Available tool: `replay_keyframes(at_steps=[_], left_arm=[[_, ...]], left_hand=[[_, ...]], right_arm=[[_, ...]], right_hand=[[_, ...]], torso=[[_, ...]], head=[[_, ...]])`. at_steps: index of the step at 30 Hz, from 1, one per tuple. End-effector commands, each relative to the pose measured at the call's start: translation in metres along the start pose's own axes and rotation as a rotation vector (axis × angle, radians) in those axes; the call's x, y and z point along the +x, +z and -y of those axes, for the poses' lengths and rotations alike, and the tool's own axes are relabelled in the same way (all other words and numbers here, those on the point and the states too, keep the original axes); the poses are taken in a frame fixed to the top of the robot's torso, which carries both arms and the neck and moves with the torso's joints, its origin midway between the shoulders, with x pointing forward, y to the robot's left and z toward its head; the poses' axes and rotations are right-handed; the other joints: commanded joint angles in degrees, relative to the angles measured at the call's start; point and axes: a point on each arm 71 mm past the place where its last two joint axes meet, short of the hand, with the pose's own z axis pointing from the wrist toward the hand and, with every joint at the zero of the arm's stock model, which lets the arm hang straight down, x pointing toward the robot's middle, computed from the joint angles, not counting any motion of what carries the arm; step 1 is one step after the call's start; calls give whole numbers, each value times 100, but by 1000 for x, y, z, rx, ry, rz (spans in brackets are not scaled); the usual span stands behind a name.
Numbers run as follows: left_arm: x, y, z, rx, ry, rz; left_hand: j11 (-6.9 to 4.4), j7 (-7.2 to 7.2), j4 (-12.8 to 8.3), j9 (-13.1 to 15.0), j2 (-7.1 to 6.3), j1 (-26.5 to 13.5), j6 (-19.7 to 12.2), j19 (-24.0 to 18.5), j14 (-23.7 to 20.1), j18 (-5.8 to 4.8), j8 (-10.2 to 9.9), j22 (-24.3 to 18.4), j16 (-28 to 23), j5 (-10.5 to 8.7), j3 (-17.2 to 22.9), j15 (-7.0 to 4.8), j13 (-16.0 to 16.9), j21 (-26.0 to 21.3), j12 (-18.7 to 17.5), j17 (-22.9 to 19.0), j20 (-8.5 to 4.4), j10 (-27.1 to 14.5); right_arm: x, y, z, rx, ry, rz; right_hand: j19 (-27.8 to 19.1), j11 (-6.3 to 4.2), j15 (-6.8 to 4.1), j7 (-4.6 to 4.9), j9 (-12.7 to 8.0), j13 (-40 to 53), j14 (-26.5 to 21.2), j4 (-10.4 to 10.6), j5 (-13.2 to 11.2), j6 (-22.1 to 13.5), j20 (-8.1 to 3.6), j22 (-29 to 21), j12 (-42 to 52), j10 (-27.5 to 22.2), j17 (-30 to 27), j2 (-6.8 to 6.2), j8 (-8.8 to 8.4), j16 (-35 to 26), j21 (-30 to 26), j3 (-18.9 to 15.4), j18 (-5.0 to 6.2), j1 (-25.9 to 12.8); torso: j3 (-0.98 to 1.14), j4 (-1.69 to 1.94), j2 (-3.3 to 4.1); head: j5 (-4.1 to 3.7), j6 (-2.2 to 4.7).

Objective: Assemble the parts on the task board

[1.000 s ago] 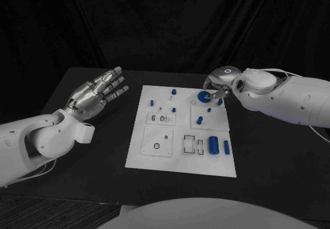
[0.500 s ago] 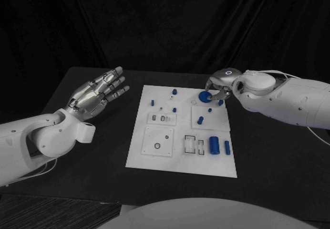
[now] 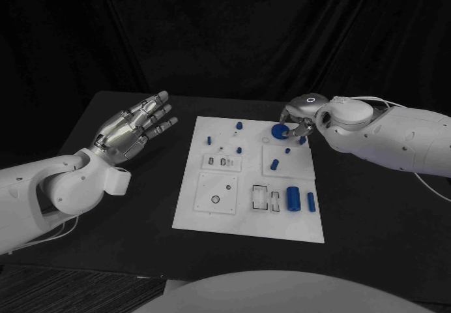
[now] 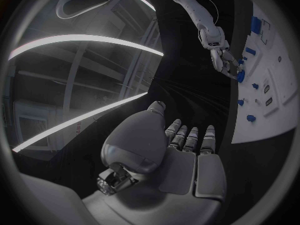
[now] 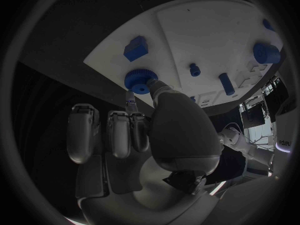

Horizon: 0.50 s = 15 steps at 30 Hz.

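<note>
The right hand (image 3: 299,121) pinches a blue gear (image 3: 279,132) at the board's (image 3: 246,218) upper right edge, just above the middle of the head view (its toothed rim shows in the right wrist view). The left hand (image 3: 131,127) hovers spread and holding nothing at the left, well apart from the board. The task looks early: several blue parts lie loose, including a cylinder (image 3: 292,197) at lower right, its long axis running up-down in the frame.
</note>
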Motion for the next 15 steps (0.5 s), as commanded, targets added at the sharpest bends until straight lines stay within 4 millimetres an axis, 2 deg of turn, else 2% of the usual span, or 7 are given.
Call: replay_keyframes(at_steps=[1, 4, 8, 10, 15], left_arm=[[2, 0, 0, 10, -8, -15], [2, 1, 0, 10, -8, -15], [2, 1, 0, 9, -8, -16], [2, 1, 0, 9, -8, -16], [1, 1, 0, 8, -9, -16]], left_hand=[[50, 9, 28, 79, -51, 90, 52, 41, 4, -2, 77, 2, 92, 83, 246, 73, 34, 50, 138, 10, 23, -9], [50, 9, 28, 79, -51, 90, 52, 41, 4, -2, 77, 2, 92, 83, 246, 73, 34, 50, 138, 10, 23, -9], [51, 9, 25, 78, -50, 94, 49, 42, 4, -2, 76, 2, 93, 87, 251, 76, 34, 50, 138, 10, 25, -10], [51, 9, 25, 78, -50, 94, 49, 42, 4, -2, 76, 2, 93, 87, 251, 76, 34, 50, 138, 10, 25, -10], [51, 9, 25, 78, -50, 94, 49, 42, 4, -2, 76, 2, 93, 87, 251, 76, 34, 50, 138, 10, 25, -10]], right_arm=[[3, 1, -1, -2, -4, -17], [4, 1, -2, -8, -4, -25], [6, 1, -3, -12, -4, -37], [8, 1, -4, -13, -4, -43], [12, 1, -5, -17, -4, -64]], right_hand=[[135, -11, -10, -28, -33, 1510, 620, 40, 19, -31, -30, 1128, 95, 636, 1513, 88, -19, 114, 136, 114, -20, 71], [134, -21, -19, -41, 13, 1510, 620, 17, 210, 98, -39, 1134, 95, 636, 1513, 124, 62, 114, 131, 157, -20, 119], [136, -32, -28, -48, 96, 1510, 620, -12, 290, 289, -50, 1141, 95, 636, 1513, 148, 186, 114, 129, 184, -20, 160], [138, -53, -38, -82, 148, 1510, 620, -39, 336, 374, -58, 1146, 95, 636, 1513, 161, 250, 114, 130, 199, -20, 194], [143, -66, -52, -96, 217, 1510, 620, -78, 394, 450, -68, 1154, 95, 636, 1513, 181, 320, 114, 134, 215, -23, 230]], torso=[[0, 0, 4], [0, 4, 4], [-1, 1, 1], [-2, 1, 0], [-1, -2, 2]], head=[[-9, 0], [-21, 0], [-16, 0], [-13, 0], [-17, 0]])
